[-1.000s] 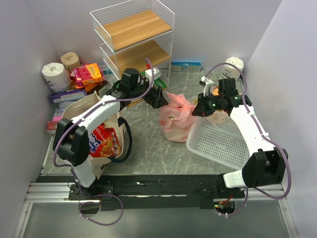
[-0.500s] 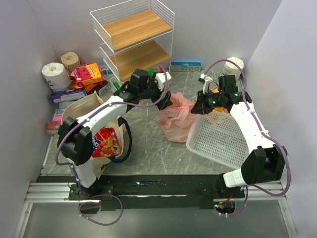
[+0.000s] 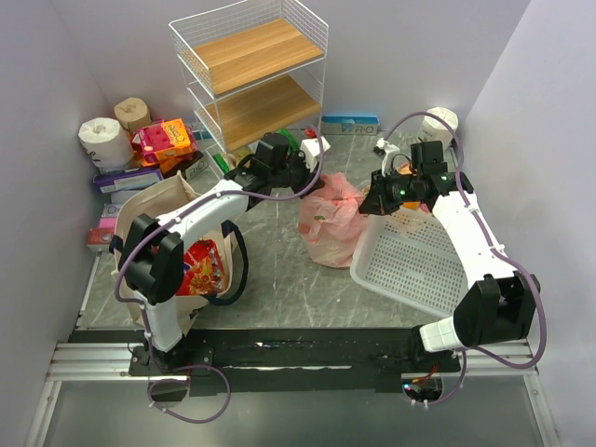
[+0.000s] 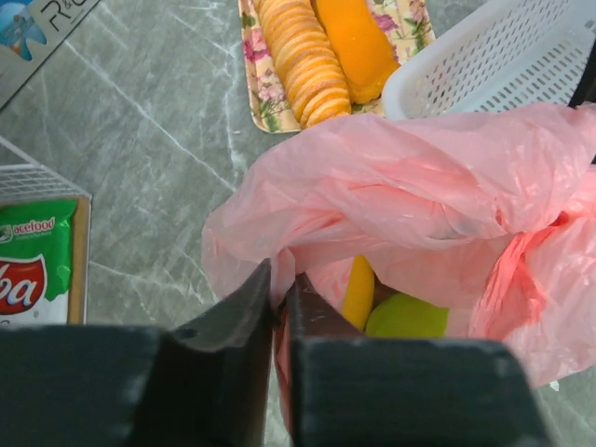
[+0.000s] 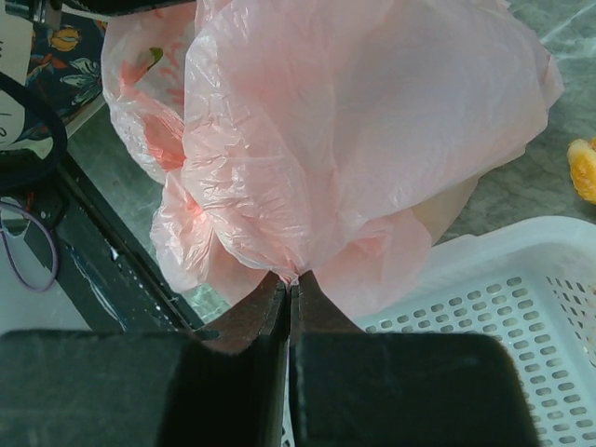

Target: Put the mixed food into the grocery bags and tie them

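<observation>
Two grippers pinch the pink bag point(image 3: 328, 222) at the middle of the worktop point(image 3: 279, 275), just left of the white basket point(image 3: 419, 265). The left gripper point(image 4: 281, 284), jaws nearly together, nips the bag's far-left rim. The right gripper point(image 5: 291, 279), jaws closed, clamps a gathered fold on its right side. A banana point(image 4: 358, 291) and green apple point(image 4: 407, 317) lie inside. The canvas tote point(image 3: 158, 200) sits well apart at the left edge.

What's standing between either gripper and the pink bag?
Nothing visible. The left gripper pinches the pink bag at its rim, and the right gripper pinches a gather of its film. The white basket sits beside the bag, not between it and either gripper.
</observation>
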Controlling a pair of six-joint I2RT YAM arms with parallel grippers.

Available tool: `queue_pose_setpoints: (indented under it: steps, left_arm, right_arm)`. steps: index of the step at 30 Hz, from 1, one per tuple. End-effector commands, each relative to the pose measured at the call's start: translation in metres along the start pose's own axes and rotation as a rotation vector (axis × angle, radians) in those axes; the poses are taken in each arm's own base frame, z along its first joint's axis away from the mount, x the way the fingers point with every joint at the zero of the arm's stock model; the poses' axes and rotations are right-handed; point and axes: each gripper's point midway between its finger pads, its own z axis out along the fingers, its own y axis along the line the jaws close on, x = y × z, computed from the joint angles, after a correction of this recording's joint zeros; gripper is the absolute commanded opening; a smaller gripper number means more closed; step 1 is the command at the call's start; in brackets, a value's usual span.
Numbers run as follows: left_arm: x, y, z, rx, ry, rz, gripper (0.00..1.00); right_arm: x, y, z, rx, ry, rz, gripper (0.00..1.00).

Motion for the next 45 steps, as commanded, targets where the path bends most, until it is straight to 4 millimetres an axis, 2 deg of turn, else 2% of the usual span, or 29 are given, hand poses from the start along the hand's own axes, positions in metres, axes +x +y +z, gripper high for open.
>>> queue_pose_setpoints:
  steps: [1,3,4,6,7,10,12,15,17,18,20,22,27,30,35,36,38,42,44,45]
  left_arm:
    - [-0.041,-0.007,-0.008,0.016,-0.105,-0.011,0.08]
    - [-0.04,-0.01,-0.012,0.019,-0.095,-0.024,0.01]
    - [-0.033,-0.011,-0.012,0.02,-0.08,-0.037,0.01]
    - [-0.034,-0.01,-0.02,-0.011,-0.08,-0.039,0.01]
    - [-0.027,-0.009,-0.022,-0.019,-0.064,-0.047,0.01]
    - [-0.025,-0.012,-0.033,-0.037,-0.057,-0.059,0.01]
    - [-0.029,-0.017,-0.038,-0.024,-0.067,-0.064,0.01]
    - [-0.026,-0.024,-0.043,-0.002,-0.064,-0.098,0.01]
    - [-0.023,-0.025,-0.044,-0.002,-0.056,-0.125,0.01]
    - [-0.021,-0.026,-0.044,-0.002,-0.046,-0.134,0.01]
    - [-0.02,-0.028,-0.044,-0.001,-0.043,-0.171,0.01]
    - [-0.02,-0.028,-0.044,-0.001,-0.043,-0.186,0.01]
    - [-0.019,-0.031,-0.043,0.01,-0.047,-0.202,0.01]
    - [-0.017,-0.031,-0.042,0.009,-0.037,-0.21,0.01]
    - [-0.016,-0.03,-0.044,0.0,-0.037,-0.214,0.01]
    - [-0.015,-0.03,-0.044,0.0,-0.035,-0.216,0.01]
    - [-0.015,-0.032,-0.044,0.005,-0.035,-0.219,0.01]
    - [-0.013,-0.031,-0.044,-0.004,-0.03,-0.224,0.01]
    - [-0.013,-0.026,-0.044,-0.03,-0.025,-0.227,0.01]
    - [-0.014,-0.025,-0.045,-0.036,-0.024,-0.226,0.01]
  right_arm:
    - [-0.012,0.002,-0.012,0.029,-0.034,-0.028,0.0]
    - [-0.012,-0.002,-0.016,0.068,-0.027,-0.019,0.0]
    - [-0.011,-0.005,-0.017,0.092,-0.021,-0.013,0.0]
    - [-0.01,-0.015,-0.022,0.162,-0.008,0.0,0.0]
    - [-0.009,-0.017,-0.023,0.175,-0.002,0.003,0.0]
    - [-0.01,-0.016,-0.027,0.192,-0.015,-0.009,0.0]
    - [-0.012,-0.011,-0.03,0.176,-0.035,-0.024,0.03]
    - [-0.013,-0.003,-0.031,0.142,-0.055,-0.034,0.33]
    - [-0.017,0.005,-0.033,0.117,-0.089,-0.039,0.42]
    - [-0.013,0.006,-0.032,0.11,-0.089,-0.029,0.51]
    - [-0.015,0.009,-0.036,0.094,-0.121,-0.011,0.57]
    - [-0.013,0.012,-0.036,0.061,-0.138,0.006,0.57]
    - [-0.003,0.002,-0.034,0.068,-0.144,0.034,0.54]
    - [-0.007,-0.003,-0.031,0.054,-0.164,0.051,0.48]
    - [-0.011,-0.005,-0.023,0.024,-0.16,0.06,0.46]
    - [-0.012,-0.005,-0.022,0.016,-0.166,0.057,0.42]
    - [-0.012,-0.005,-0.02,0.003,-0.165,0.061,0.4]
    - [-0.009,-0.007,-0.016,-0.005,-0.141,0.08,0.16]
    - [-0.002,-0.007,-0.017,0.004,-0.109,0.089,0.12]
    - [-0.004,-0.006,-0.02,0.007,-0.107,0.084,0.06]
